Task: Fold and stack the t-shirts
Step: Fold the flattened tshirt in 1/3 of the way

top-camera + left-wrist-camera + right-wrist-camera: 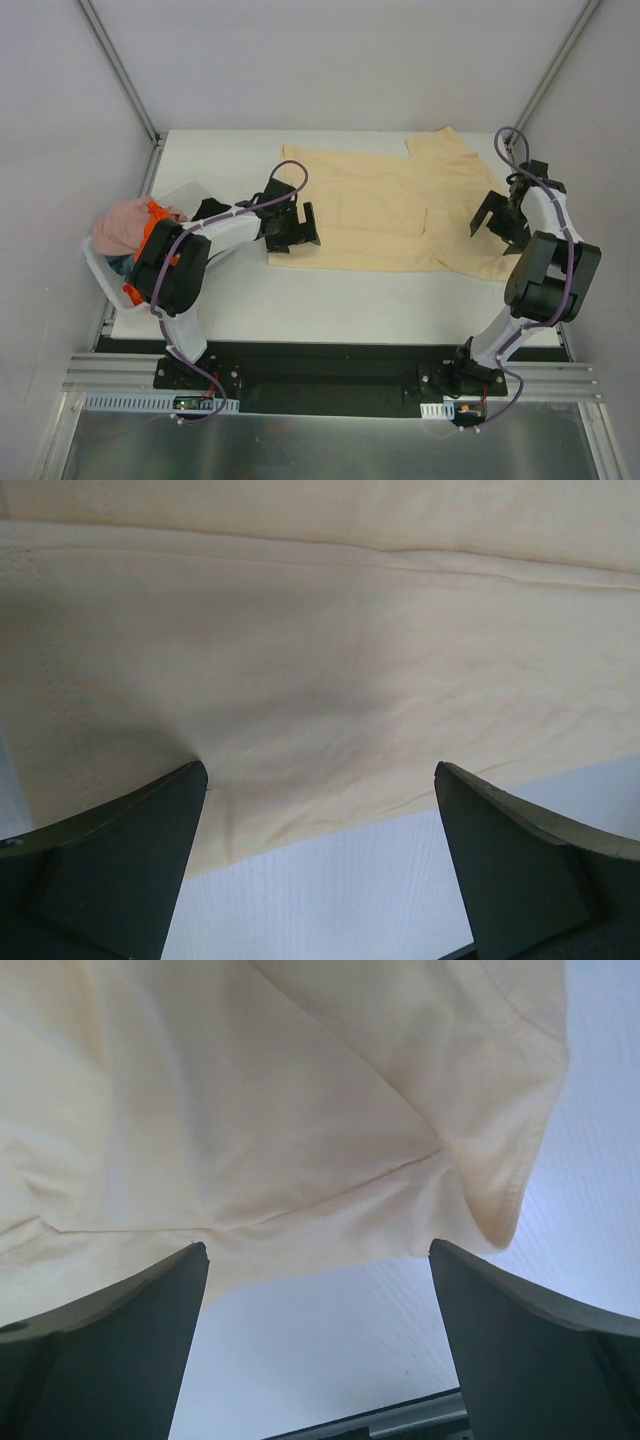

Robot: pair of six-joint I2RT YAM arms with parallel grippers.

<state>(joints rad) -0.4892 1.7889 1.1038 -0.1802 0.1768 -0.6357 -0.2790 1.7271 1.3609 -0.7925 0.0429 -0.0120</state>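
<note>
A pale yellow-beige t-shirt (385, 210) lies spread flat across the far half of the white table (340, 300), sleeves toward the right. My left gripper (292, 228) is open, hovering over the shirt's near left hem corner; the left wrist view shows the cloth edge (300, 720) just ahead of the wide-apart fingers. My right gripper (497, 218) is open at the shirt's right end; the right wrist view shows the sleeve (500, 1150) ahead of the fingers. Pink (122, 226), orange (155, 222) and dark shirts are heaped in the white basket (98, 262) at the left.
The white basket stands at the table's left edge beside the left arm. Grey walls and metal frame posts close in the table at back and sides. A black rail (330, 375) with the arm bases runs along the near edge.
</note>
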